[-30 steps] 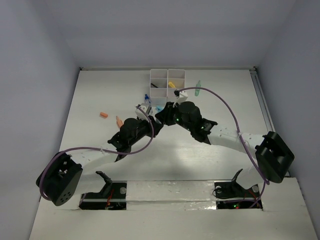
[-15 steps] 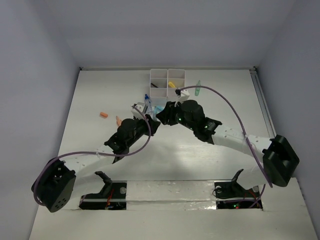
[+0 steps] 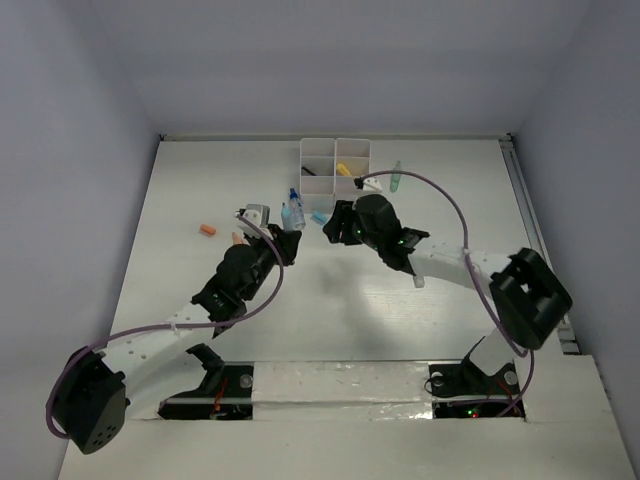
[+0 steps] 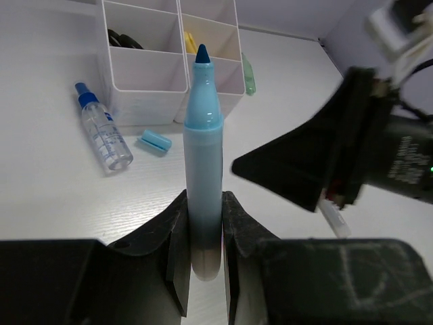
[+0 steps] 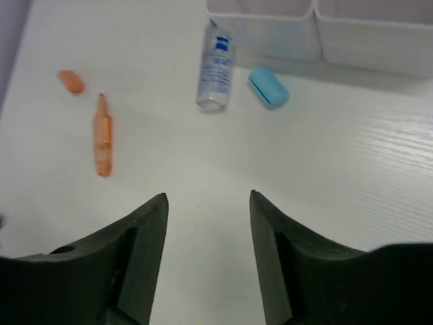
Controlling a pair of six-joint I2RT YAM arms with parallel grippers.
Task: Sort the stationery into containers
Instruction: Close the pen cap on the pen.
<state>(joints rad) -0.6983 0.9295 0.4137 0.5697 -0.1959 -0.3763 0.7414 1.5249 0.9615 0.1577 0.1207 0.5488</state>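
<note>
The left tool [image 4: 203, 233] clamps the uncapped blue marker [image 4: 203, 149] lengthwise, its tip pointing away toward the white compartment organizer [image 4: 145, 74] ahead.

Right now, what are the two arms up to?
The left gripper is shut on an uncapped blue marker, tip up, short of the white organizer. The right gripper hangs open and empty over the table, near the spray bottle and blue cap. An orange marker and an orange cap lie loose on the left side. Nothing is going into a compartment yet.
</note>
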